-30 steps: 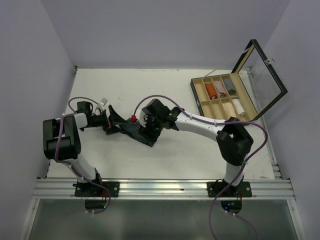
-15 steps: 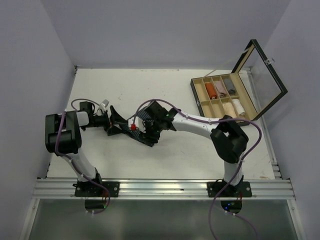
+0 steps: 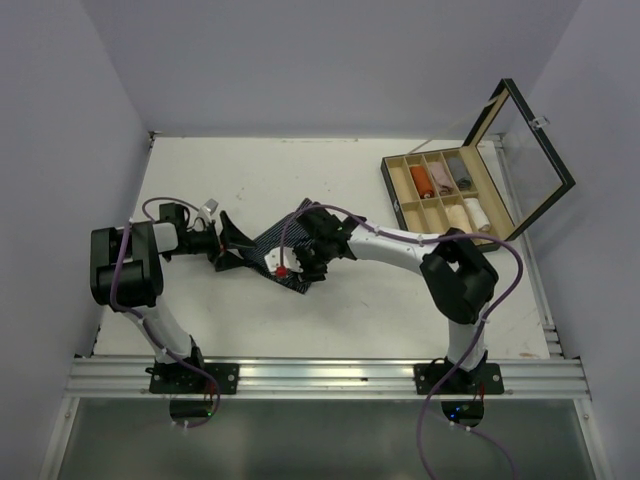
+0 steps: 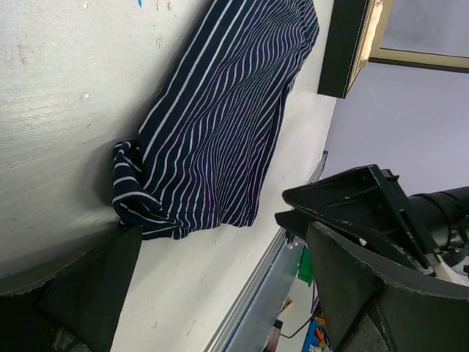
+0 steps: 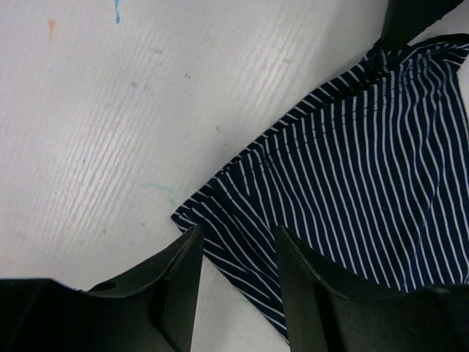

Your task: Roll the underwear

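Both open-jawed: left gripper (image 4: 216, 220) and right gripper (image 5: 238, 242) at striped navy underwear (image 5: 352, 169) on paint-flecked white table (image 5: 110, 110), lilac walls (image 3: 320, 60) around.

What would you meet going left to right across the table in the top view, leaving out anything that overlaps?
left gripper → underwear → box

- The whole worktop (image 3: 350, 180) is viewed from above, behind the arm bases.
- Both wrist views are held close over the worktop.
- The navy striped underwear (image 3: 265, 250) is shared by all three views.
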`<state>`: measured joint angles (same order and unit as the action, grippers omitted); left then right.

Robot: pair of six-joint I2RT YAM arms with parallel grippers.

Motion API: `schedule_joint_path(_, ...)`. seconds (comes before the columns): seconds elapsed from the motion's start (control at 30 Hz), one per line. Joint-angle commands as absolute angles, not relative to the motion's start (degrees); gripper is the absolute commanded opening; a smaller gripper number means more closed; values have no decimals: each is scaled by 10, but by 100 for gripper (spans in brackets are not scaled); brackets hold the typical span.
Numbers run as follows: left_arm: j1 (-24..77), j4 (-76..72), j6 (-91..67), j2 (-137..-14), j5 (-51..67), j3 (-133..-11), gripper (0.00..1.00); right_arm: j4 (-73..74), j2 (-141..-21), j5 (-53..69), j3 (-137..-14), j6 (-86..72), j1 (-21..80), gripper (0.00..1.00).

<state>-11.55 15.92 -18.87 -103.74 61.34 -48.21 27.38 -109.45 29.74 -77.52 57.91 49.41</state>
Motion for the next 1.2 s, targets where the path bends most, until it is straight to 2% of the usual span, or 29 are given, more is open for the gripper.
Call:
schedule_joint_path(0.0,-113,164,-164,-1055,575,-490,100,253,-1065,302,-745,698,495,47)
schedule_joint_path(0.2,-113,164,-163,-1056,573,-490,100,228,-1062,299,-717,766,497,43)
schedule_joint_path(0.6,-113,171,-159,-1063,572,-491,100,190,-1059,305,-709,760,498,38)
schedule_joint_path(1.17,-114,172,-157,-1059,575,-490,100,162,-1089,300,-700,783,507,36)
